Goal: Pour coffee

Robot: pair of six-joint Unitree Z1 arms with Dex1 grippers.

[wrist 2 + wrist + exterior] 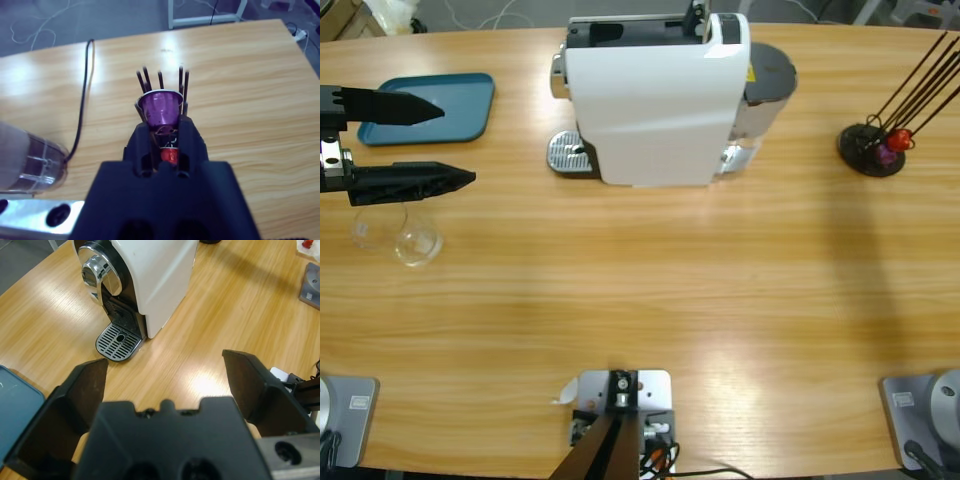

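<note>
From my console the pour looked wholly ahead of me. The left end effector (460, 144) came in from the desk's (720, 300) 9 o'clock edge with its jaws spread wide and nothing between them. Its wrist view looked past those open jaws at bare wood and, further off, the white coffee machine (655, 100).

The glass cup (415, 240) stood on the desk just at 6 o'clock of that end effector, near it but not touching. It looked clear to me, and I could make out no coffee in it or anywhere else in the views, so I could not say where the coffee was. A teal tray (430, 105) lay at 12 o'clock of the end effector, with nothing on it that I could see.

The machine sat at the desk's 12 o'clock; its drip tray (568, 155) carried no cup.

The right end effector (163, 125) did not show from above; in its wrist view the jaws were drawn together and gripped a purple capsule. It looked along at the capsule holder (868, 150), at the desk's 2 o'clock, where a red capsule (170, 154) sat among black rods.

I judged that only the capsule's pickup was done: the glass was ungrasped, no coffee was in sight, and both the grasp and the pour remained.
</note>
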